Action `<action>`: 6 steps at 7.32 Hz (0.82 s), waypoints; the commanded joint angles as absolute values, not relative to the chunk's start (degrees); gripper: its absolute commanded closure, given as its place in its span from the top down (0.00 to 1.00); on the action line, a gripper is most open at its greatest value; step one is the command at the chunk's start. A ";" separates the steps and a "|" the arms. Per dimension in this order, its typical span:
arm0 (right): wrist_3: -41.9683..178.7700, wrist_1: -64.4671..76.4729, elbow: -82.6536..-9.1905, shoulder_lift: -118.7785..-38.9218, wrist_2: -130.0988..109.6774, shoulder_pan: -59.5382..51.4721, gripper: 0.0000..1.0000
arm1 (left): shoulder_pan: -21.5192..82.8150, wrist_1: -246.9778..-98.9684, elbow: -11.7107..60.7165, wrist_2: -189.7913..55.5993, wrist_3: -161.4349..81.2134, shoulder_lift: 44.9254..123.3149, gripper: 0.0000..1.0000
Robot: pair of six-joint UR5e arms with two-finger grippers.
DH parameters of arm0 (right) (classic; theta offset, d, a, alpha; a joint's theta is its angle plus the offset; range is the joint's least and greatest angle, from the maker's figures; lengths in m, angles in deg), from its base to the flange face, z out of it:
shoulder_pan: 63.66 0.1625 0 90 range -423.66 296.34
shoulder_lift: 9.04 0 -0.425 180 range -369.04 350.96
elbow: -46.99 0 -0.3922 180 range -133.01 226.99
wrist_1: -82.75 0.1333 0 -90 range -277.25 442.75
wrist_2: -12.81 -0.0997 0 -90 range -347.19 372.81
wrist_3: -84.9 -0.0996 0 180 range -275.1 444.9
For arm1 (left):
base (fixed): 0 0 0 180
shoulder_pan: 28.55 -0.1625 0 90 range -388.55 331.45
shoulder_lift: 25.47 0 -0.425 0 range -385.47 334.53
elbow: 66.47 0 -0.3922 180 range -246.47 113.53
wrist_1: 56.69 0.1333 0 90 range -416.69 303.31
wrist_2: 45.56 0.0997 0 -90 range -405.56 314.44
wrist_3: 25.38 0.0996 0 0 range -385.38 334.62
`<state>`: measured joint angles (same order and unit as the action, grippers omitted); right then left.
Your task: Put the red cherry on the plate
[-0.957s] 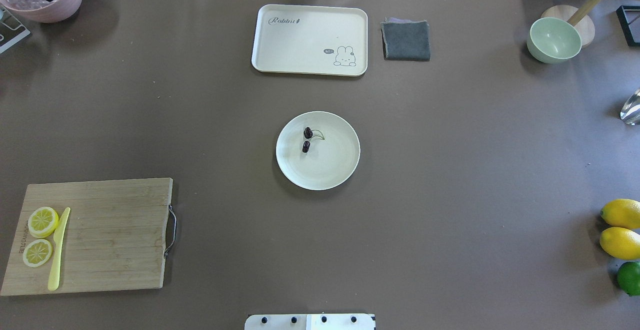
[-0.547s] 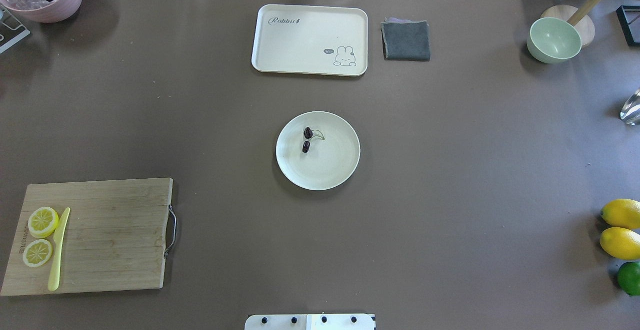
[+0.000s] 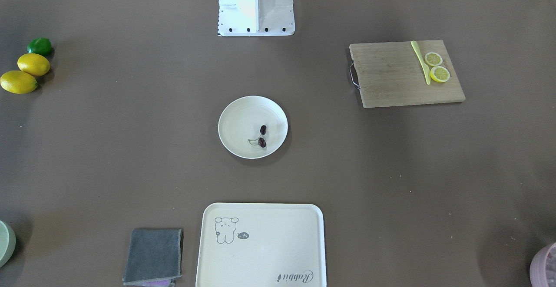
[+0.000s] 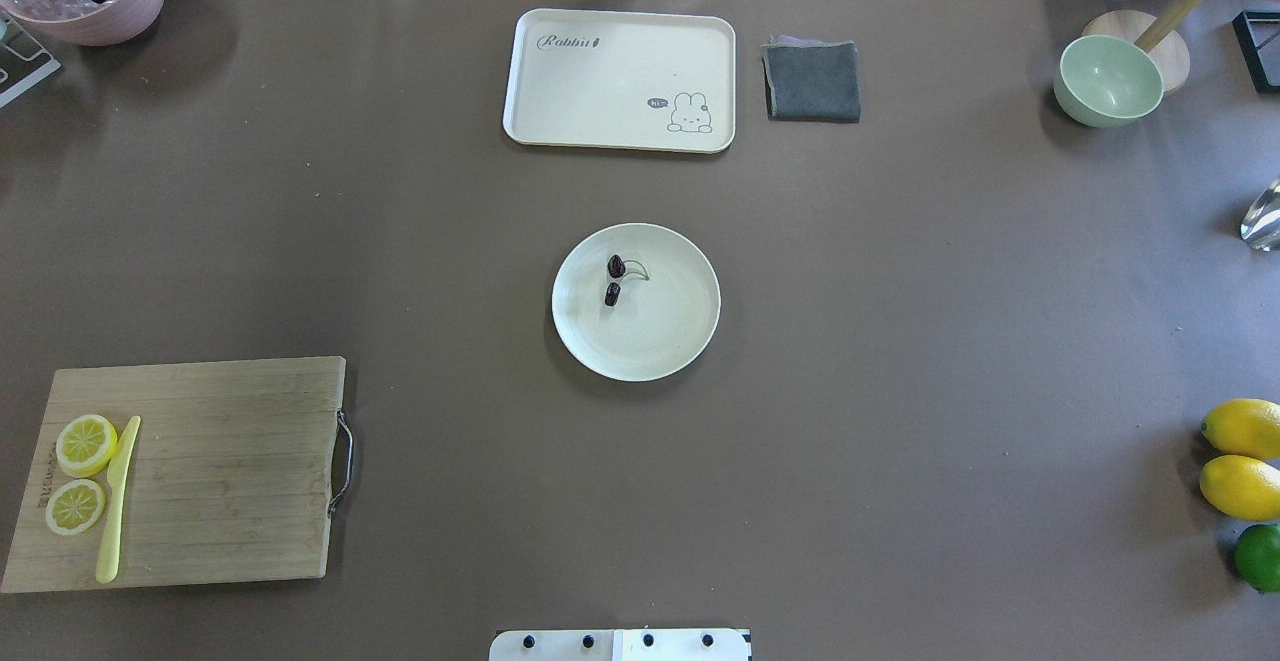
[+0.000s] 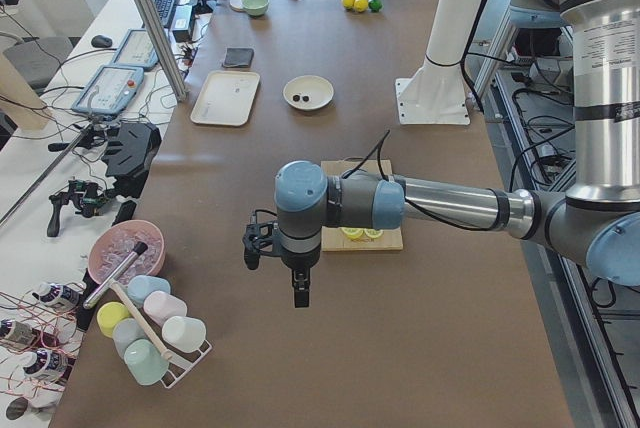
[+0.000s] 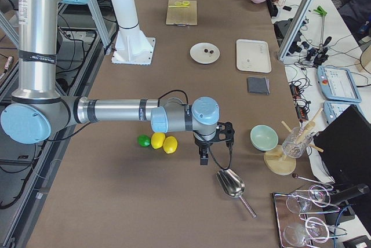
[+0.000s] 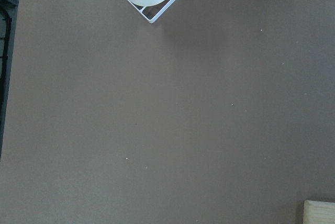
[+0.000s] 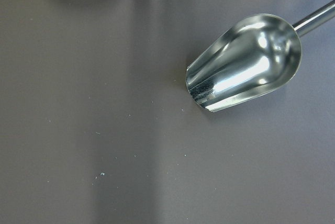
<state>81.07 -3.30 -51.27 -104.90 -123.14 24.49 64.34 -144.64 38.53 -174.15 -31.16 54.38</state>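
The red cherry (image 4: 613, 280), two tiny dark maroon fruits on a pale-green stem, lies inside the round cream plate (image 4: 680, 336) at the table's middle, a little toward its far left part. The front-facing view shows the cherry (image 3: 262, 136) on the plate (image 3: 234, 122) too. My left gripper (image 5: 298, 293) hangs over bare table at the left end, far from the plate, seen only in the exterior left view; I cannot tell its state. My right gripper (image 6: 204, 158) hangs at the right end by the lemons, seen only in the exterior right view; I cannot tell its state.
A cream tray (image 4: 618, 79) and grey cloth (image 4: 812, 81) lie at the far side. A cutting board (image 4: 190, 471) with lemon slices and a yellow knife sits near left. Lemons (image 4: 1243, 456), a lime, a green bowl (image 4: 1108, 79) and a metal scoop (image 8: 246, 62) occupy the right end.
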 commanded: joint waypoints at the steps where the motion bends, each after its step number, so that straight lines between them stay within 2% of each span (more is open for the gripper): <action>1: 81.12 -2.94 -50.93 -104.93 -123.16 24.49 1.00 | 64.35 -148.80 36.12 -174.06 -31.18 52.22 0.98; 2: 81.04 -2.94 -51.01 -104.93 -123.16 24.49 1.00 | 64.61 -150.98 34.45 -174.15 -31.09 53.35 0.98; 6: 81.12 -2.86 -51.19 -105.02 -123.24 24.49 1.00 | 64.35 -153.11 35.39 -174.15 -30.92 53.63 0.98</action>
